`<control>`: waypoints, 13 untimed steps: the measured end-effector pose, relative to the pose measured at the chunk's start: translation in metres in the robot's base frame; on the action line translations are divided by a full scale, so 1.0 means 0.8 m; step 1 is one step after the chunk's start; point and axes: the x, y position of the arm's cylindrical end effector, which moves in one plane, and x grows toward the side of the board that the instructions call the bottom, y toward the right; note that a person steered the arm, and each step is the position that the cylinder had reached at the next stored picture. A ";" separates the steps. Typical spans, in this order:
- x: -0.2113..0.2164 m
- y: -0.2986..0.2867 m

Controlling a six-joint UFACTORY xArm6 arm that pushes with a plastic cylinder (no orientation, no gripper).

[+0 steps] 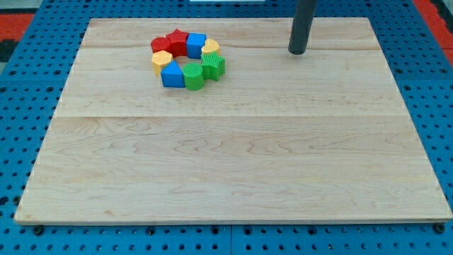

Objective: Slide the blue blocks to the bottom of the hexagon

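Note:
Several small blocks form a tight ring near the view's top left of the wooden board. A blue cube (196,44) sits at the ring's top right, next to a red star (176,40). A second blue block (172,74) sits at the ring's bottom left. A yellow hexagon (162,61) lies on the ring's left side, just above that blue block. A red block (161,45) is at the ring's top left. My tip (297,51) rests on the board well to the right of the ring, touching no block.
A yellow block (210,48) and two green blocks (214,66) (192,76) complete the ring's right and bottom. The wooden board (233,156) lies on a blue perforated surface (21,106).

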 end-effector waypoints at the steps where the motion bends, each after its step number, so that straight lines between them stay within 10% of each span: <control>1: 0.000 0.000; 3: 0.037 0.026; 5: 0.195 -0.129; 8: 0.226 -0.257; 10: 0.069 -0.054; 12: -0.075 -0.119; 13: -0.063 -0.173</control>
